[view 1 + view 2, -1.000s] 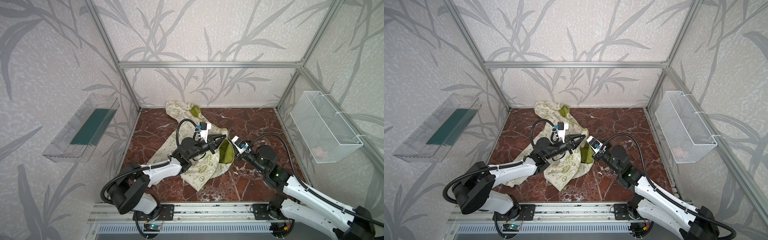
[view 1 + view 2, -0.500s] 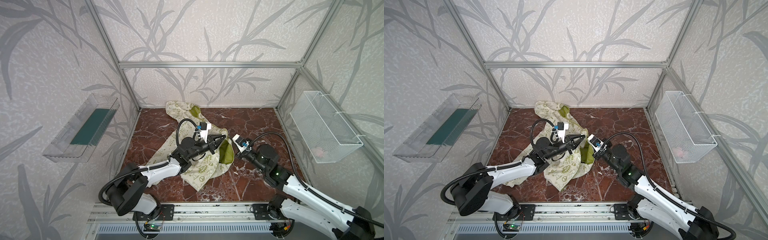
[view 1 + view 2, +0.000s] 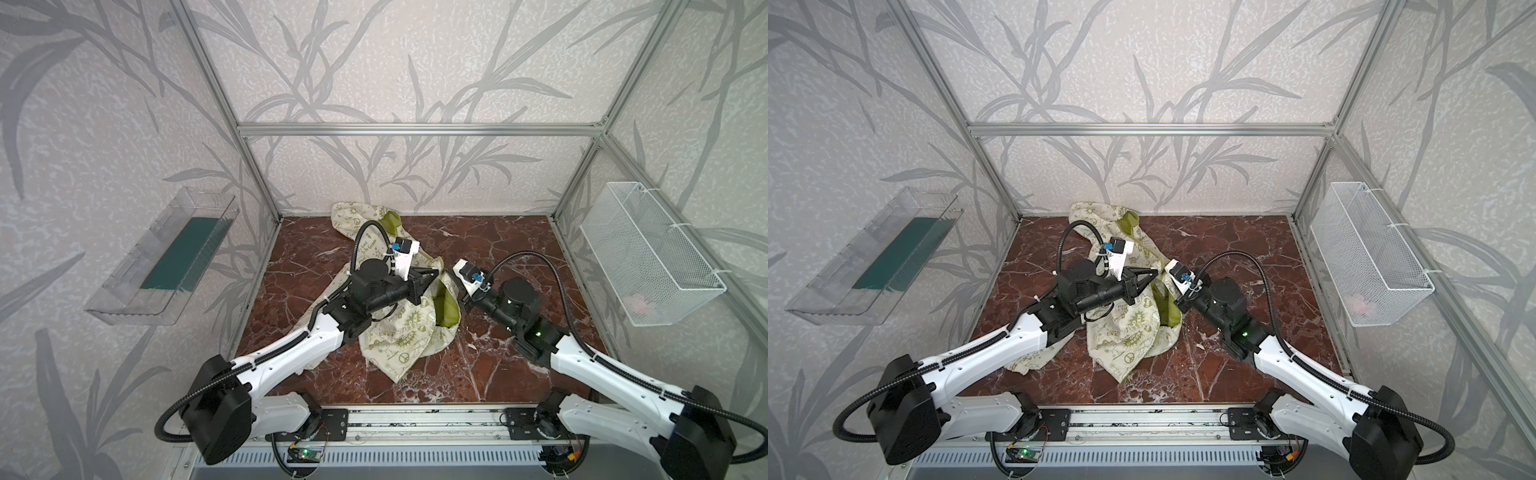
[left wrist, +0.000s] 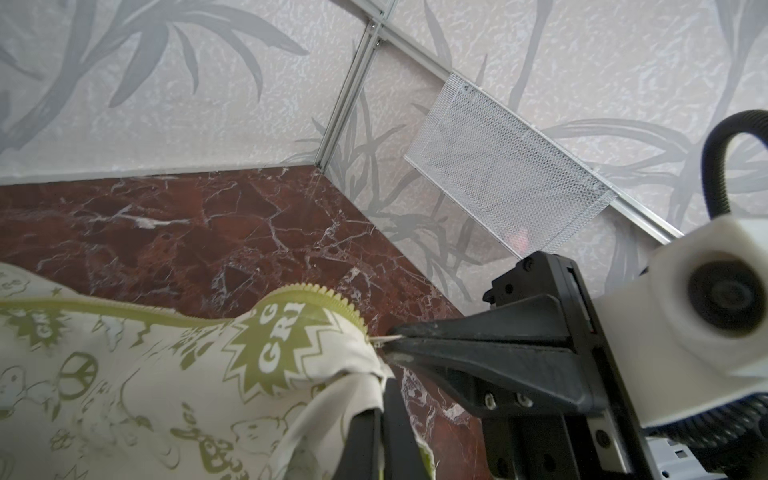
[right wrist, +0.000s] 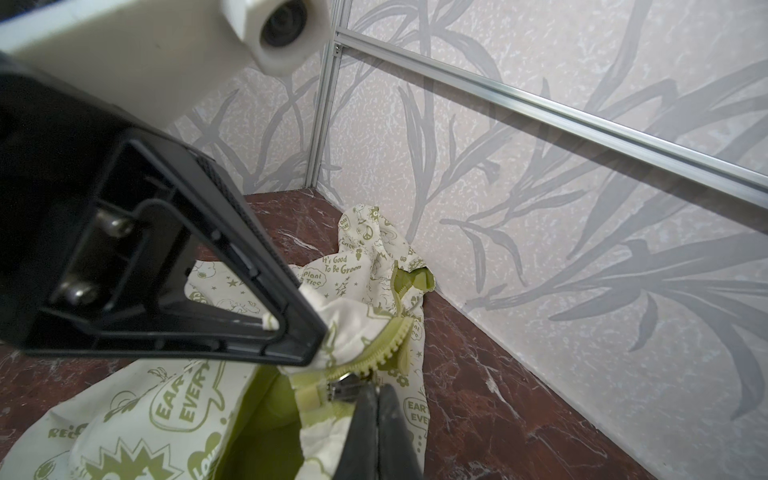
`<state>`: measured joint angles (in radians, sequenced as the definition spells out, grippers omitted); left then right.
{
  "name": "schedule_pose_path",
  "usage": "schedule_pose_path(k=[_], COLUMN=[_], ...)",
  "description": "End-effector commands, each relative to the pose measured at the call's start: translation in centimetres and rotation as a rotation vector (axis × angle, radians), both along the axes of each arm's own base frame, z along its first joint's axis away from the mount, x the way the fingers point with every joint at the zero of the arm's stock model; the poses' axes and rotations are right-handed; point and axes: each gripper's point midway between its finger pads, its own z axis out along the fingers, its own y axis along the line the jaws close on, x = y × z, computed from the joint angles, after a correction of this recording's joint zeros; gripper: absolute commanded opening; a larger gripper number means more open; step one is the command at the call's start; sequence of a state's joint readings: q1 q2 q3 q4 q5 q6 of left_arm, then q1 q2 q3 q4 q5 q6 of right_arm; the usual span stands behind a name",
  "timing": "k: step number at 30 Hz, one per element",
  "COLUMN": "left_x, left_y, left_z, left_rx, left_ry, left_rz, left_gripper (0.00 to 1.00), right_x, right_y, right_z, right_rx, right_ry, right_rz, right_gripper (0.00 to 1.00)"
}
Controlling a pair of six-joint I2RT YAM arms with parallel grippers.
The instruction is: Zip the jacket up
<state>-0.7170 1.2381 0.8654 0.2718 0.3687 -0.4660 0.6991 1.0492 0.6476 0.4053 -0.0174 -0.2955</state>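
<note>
Centre of a top view: left gripper (image 3: 435, 272) clamped on a cream fold of the jacket (image 3: 399, 336); right gripper (image 5: 375, 390) pinched tight on the metal zipper pull (image 5: 341, 388). Jacket lies crumpled mid-frame on the marble floor (image 3: 498, 249), its far end reaching the back wall (image 3: 415, 174), upper centre.

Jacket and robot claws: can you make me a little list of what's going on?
jacket: crumpled on the red marble table, lime lining showing
zipper: open by the slider, teeth showing
left gripper: shut, pinching cream fabric beside the zipper
right gripper: shut on the metal zipper pull
</note>
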Motion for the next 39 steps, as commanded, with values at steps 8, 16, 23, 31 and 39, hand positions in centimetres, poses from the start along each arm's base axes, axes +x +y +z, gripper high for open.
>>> schedule_pose_path(k=[8, 16, 23, 31, 39], left_x=[-1.4, -1.7, -2.6, -4.5, -5.7], left_y=[3.4, 3.3, 5.7, 7.1, 9.6], left_z=[-2.8, -2.5, -4.7, -5.1, -4.9], left_rx=[0.090, 0.003, 0.181, 0.236, 0.352], left_ry=[0.228, 0.274, 0.351, 0.435, 0.431], left_rz=[0.010, -0.023, -0.005, -0.038, -0.021], left_gripper=[0.00, 0.00, 0.00, 0.00, 0.00], right_x=[2.9, 0.7, 3.4, 3.8, 2.7], right_y=[-2.4, 1.0, -1.7, -1.0, 1.1], right_z=[4.0, 2.9, 1.6, 1.4, 0.5], right_rx=[0.102, 0.109, 0.028, 0.034, -0.068], right_ry=[-0.060, 0.003, 0.015, 0.045, 0.074], right_rz=[-0.182, 0.043, -0.170, -0.161, -0.058], right_gripper=[0.00, 0.00, 0.00, 0.00, 0.00])
